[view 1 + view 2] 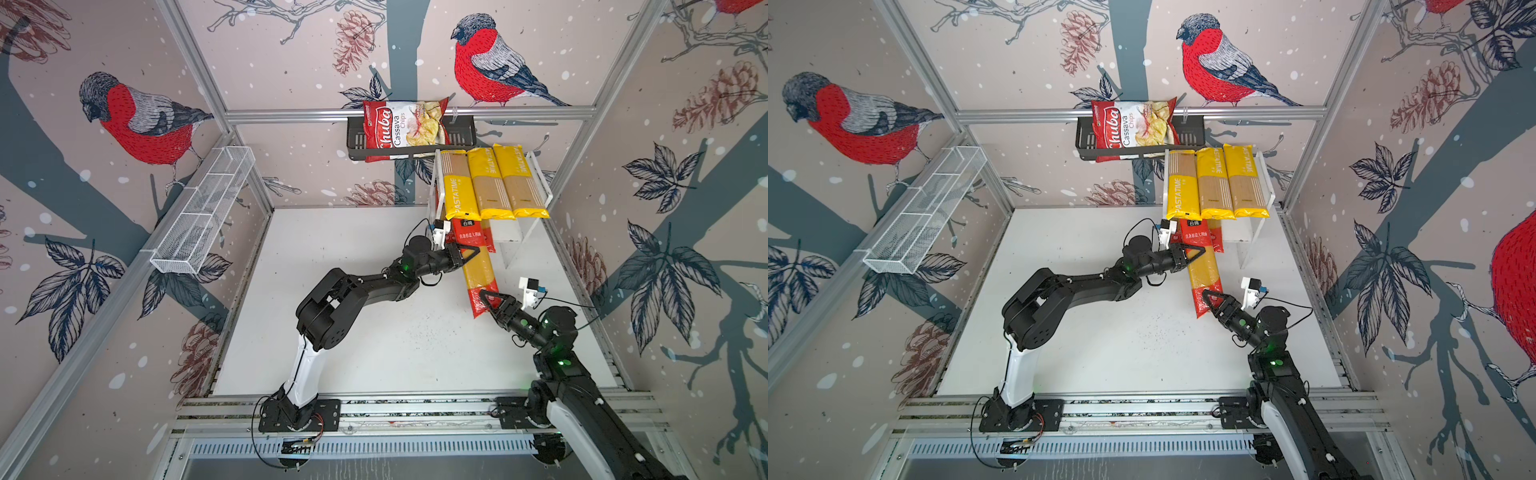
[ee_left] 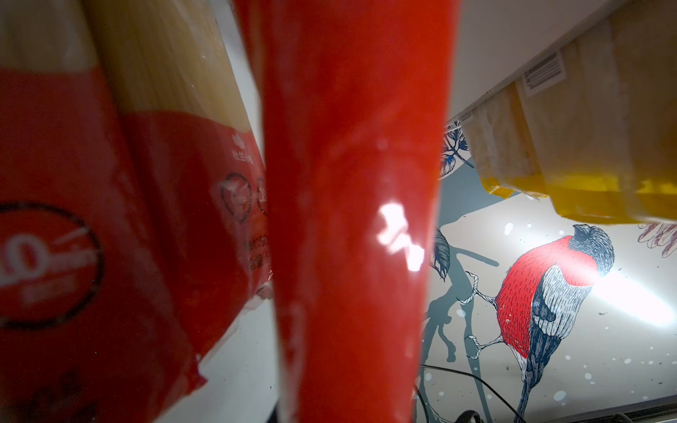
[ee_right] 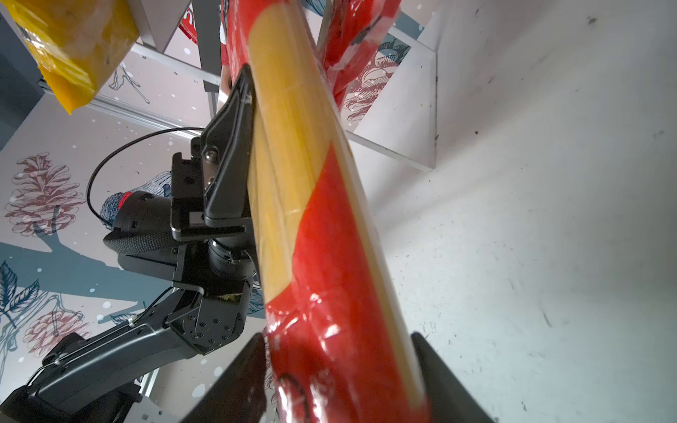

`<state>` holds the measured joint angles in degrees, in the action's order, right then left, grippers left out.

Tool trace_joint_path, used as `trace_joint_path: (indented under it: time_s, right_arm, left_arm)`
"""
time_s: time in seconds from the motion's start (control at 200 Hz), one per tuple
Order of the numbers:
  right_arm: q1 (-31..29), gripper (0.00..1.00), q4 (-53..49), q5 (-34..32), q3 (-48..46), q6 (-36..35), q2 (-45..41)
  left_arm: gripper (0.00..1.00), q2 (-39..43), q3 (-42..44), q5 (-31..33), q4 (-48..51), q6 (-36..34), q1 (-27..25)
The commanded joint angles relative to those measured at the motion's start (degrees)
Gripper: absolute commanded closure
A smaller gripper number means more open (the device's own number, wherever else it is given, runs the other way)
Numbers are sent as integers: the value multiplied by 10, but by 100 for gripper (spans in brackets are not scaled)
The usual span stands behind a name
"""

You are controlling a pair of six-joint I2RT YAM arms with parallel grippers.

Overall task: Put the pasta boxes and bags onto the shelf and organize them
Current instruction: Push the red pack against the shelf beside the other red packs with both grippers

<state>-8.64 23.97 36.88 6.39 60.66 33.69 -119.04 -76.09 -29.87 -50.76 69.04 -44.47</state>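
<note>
A: Top views: red spaghetti pack (image 1: 478, 270) in the air before shelf (image 1: 507, 232). Long axis shelf-to-base, far end at lower tier. Clamped mid-length by left gripper (image 1: 471, 250).
B: Right gripper (image 1: 1207, 300)?
A: Straddling near end.
B: Left wrist?
A: Blurred red film, other red packs (image 2: 176, 183) just beside.
B: Right wrist?
A: Jaws flanking pack; real grip unclear.
B: Risk?
A: Probably twisting or snapped strands from opposing pulls; snagging neighbours.

Three yellow-and-tan PASTATIME packs (image 1: 1217, 183) lie side by side on the top board of the white two-tier shelf (image 1: 1237, 232), and their yellow ends overhang its front edge. A red spaghetti pack (image 1: 1205, 272) with a clear middle slants out from under that board towards the front of the white tabletop (image 1: 1121, 340). The left end effector (image 1: 1200, 252) grips its clear middle. The right end effector (image 1: 1208, 296) meets its near red end. Behind, a Chuba Cassava Chips bag (image 1: 1133, 126) sits in a black wall basket (image 1: 1192, 133).
</note>
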Motion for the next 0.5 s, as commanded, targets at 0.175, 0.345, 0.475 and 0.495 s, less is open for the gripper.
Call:
trace_joint_path:
  time_s: [0.175, 0.345, 0.475, 0.495]
  right_arm:
    - [-46, 64, 81, -73, -1, 17, 10]
    - [-59, 74, 99, -100, -2, 25, 10]
    - [-59, 77, 107, -116, -1, 35, -1]
    - [-59, 77, 106, -118, 0, 36, -2]
  left_arm:
    - [81, 15, -4, 60, -92, 39, 11]
    - [68, 20, 3, 60, -89, 39, 12]
    - [62, 25, 7, 58, -89, 38, 12]
    - [61, 25, 8, 58, -88, 38, 13]
